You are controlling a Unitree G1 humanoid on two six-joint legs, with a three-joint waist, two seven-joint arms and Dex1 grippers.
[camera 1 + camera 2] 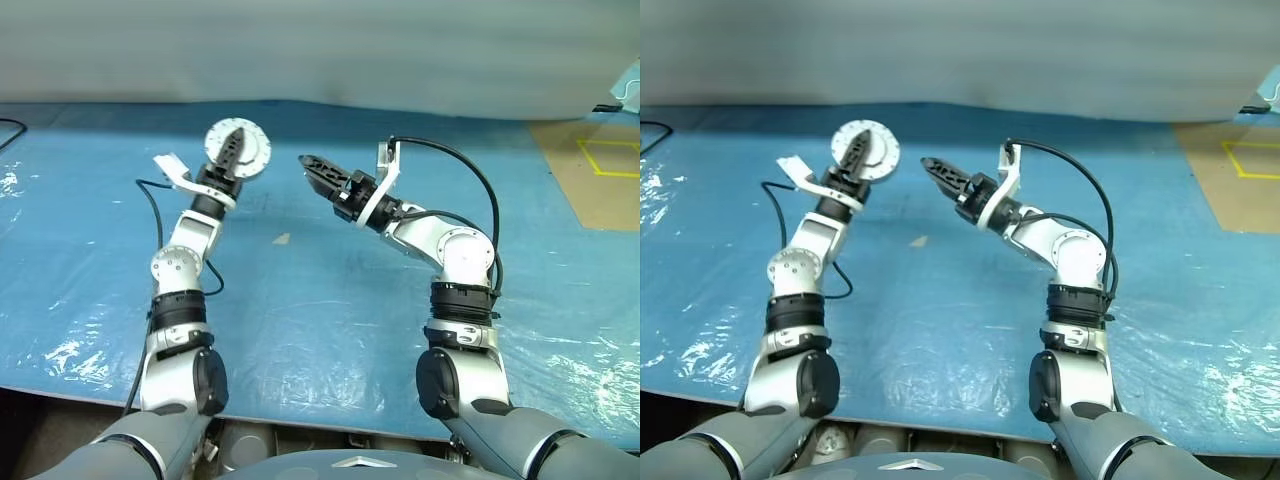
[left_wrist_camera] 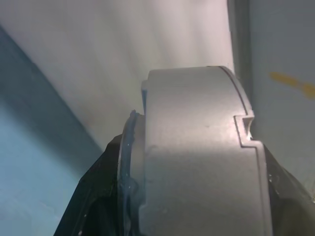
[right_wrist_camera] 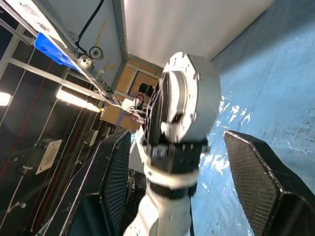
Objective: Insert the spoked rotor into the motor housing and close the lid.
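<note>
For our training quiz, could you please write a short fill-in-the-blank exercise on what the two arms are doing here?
1. The motor housing is held by the ____ gripper.
2. The right gripper has its jaws ____ and holds nothing.
3. The sheet under both arms is ____ in colour.
Missing words: left; open; blue

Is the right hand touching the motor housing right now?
Apart. In the left eye view the right hand hangs beside the motor housing with blue table between them; the left hand alone grips it. The right wrist view shows its fingers spread, empty.
</note>
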